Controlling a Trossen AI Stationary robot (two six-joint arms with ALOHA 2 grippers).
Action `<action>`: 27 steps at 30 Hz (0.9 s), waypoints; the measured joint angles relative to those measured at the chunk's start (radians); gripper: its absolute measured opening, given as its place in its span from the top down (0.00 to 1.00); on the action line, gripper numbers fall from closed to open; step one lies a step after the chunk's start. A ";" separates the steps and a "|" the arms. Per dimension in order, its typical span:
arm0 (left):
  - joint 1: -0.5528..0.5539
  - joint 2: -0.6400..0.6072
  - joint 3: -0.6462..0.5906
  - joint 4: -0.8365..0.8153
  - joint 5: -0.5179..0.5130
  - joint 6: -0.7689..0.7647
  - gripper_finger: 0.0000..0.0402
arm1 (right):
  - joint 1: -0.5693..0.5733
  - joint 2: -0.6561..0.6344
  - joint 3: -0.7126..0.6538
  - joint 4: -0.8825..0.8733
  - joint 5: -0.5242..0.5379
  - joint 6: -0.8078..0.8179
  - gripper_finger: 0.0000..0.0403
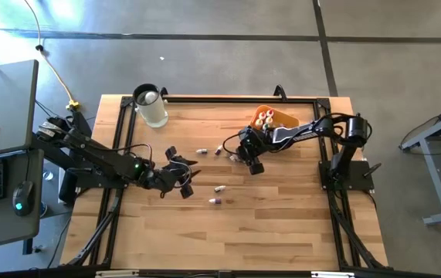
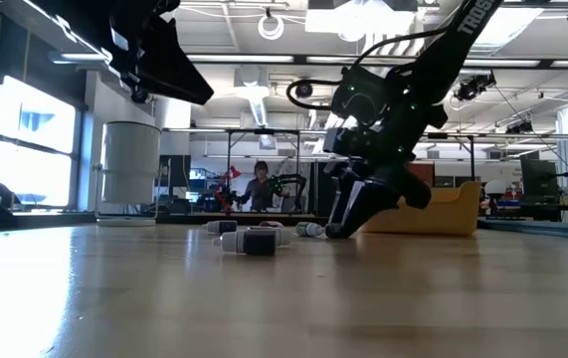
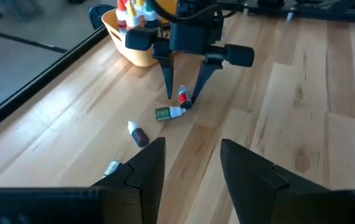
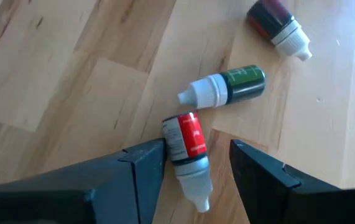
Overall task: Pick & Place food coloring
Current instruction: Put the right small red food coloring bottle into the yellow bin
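Right gripper (image 4: pixel 193 163) low over table centre, jaws spread, released, straddling red food coloring bottle (image 4: pixel 188 144) lying flat, white cap toward wrist. Green bottle (image 4: pixel 233 87) just beside it at 1 o'clock; dark bottle (image 4: pixel 278 22) farther at 1 o'clock. Orange-yellow tray (image 1: pixel 283 118) at 1 o'clock of right gripper holds upright bottles. Left gripper (image 1: pixel 180 176) at 8 o'clock of right, fingers apart, empty. White canister (image 1: pixel 151 106) at table's 11 o'clock.

Robotics lab, robot rig (image 2: pixel 288 187), concrete floor (image 1: pixel 205 46)
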 joint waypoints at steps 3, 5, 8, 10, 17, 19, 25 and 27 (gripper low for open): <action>-0.001 0.000 0.000 0.000 0.002 -0.017 0.62 | 0.000 0.001 0.000 0.011 -0.001 0.050 0.57; -0.001 0.000 0.000 -0.003 0.002 -0.030 0.62 | 0.001 0.002 -0.001 0.005 0.016 0.069 0.59; -0.001 0.000 0.000 -0.005 0.003 -0.031 0.62 | 0.002 0.003 -0.002 -0.006 0.011 0.108 0.64; -0.001 0.000 0.000 -0.006 0.003 -0.037 0.62 | 0.002 0.004 -0.002 -0.005 -0.013 0.149 0.70; -0.001 0.001 0.000 -0.006 0.021 -0.053 0.62 | 0.053 -0.021 -0.005 -0.004 0.071 0.250 0.84; -0.001 0.001 0.000 -0.006 0.037 -0.071 0.62 | 0.083 -0.052 -0.006 -0.033 0.140 0.291 0.84; -0.003 0.029 0.000 -0.001 0.071 -0.088 0.62 | 0.194 -0.238 0.013 -0.255 0.410 0.317 0.78; -0.003 0.049 0.001 0.011 0.070 -0.090 0.62 | 0.225 -0.306 0.013 -0.363 0.553 0.328 0.78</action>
